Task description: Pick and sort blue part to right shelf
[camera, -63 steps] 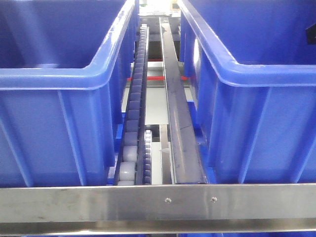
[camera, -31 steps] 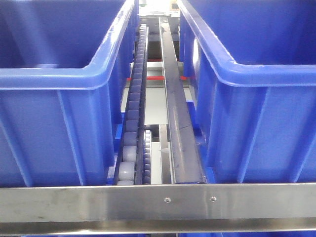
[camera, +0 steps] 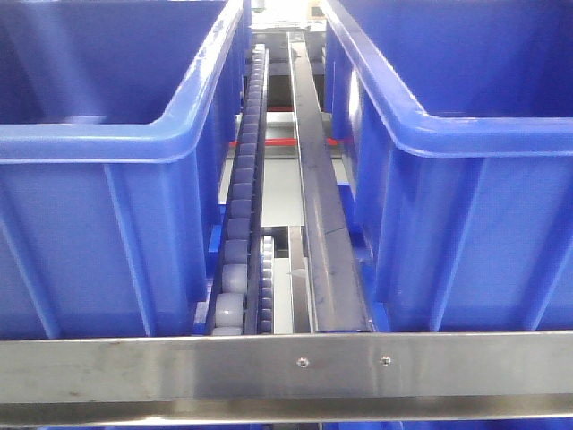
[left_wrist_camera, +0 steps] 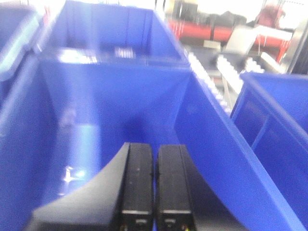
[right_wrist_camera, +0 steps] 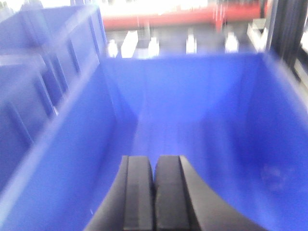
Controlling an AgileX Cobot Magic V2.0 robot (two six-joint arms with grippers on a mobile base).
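Across the bottom of the front view runs the shelf's flat steel front rail (camera: 179,369), brushed and dull, with two small screws (camera: 303,363) right of centre. Behind it the right shelf (camera: 501,372) carries two large blue bins — the left bin (camera: 107,224) fills the left half of the frame, the right bin (camera: 474,224) the right half. Between them a grey roller track (camera: 240,233) and a dark steel guide channel (camera: 322,242) run away toward the top of the frame, where a red strip (camera: 277,141) crosses behind.

The left gripper (left_wrist_camera: 154,159) hangs over the inside of a blue bin, its two black fingers (left_wrist_camera: 137,178) brought together with only a thin slit between them and nothing held. The right gripper (right_wrist_camera: 154,166) sits above another bin's smooth blue floor, its fingers (right_wrist_camera: 138,192) pressed together, also empty. Both wrist views are blurred; bright light and a red band (right_wrist_camera: 168,19) show along the top edge.

The blue part appears in none of the views.
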